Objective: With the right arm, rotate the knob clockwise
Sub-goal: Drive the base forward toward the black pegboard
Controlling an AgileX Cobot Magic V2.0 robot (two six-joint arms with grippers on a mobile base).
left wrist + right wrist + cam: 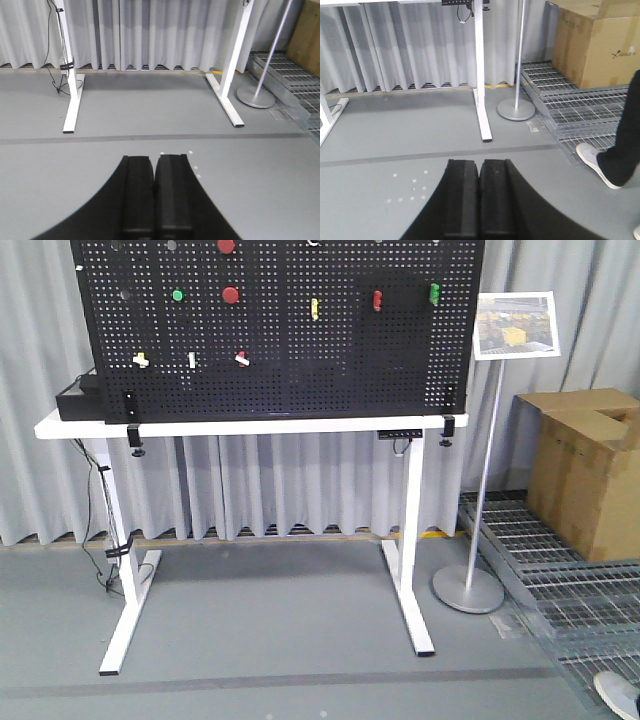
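1. The knob [314, 243] seems to be the silver-rimmed round cut off by the top edge of the picture, just right of the pegboard's middle. Its bar's direction is too small to tell.
2. The right claw [479, 166] is closed and empty, aimed at the floor [395, 145] well below the pegboard.
3. The knob therefore lies high up and ahead of it, so a long lift is needed.
4. The left claw [154, 162] is closed too, equally low.
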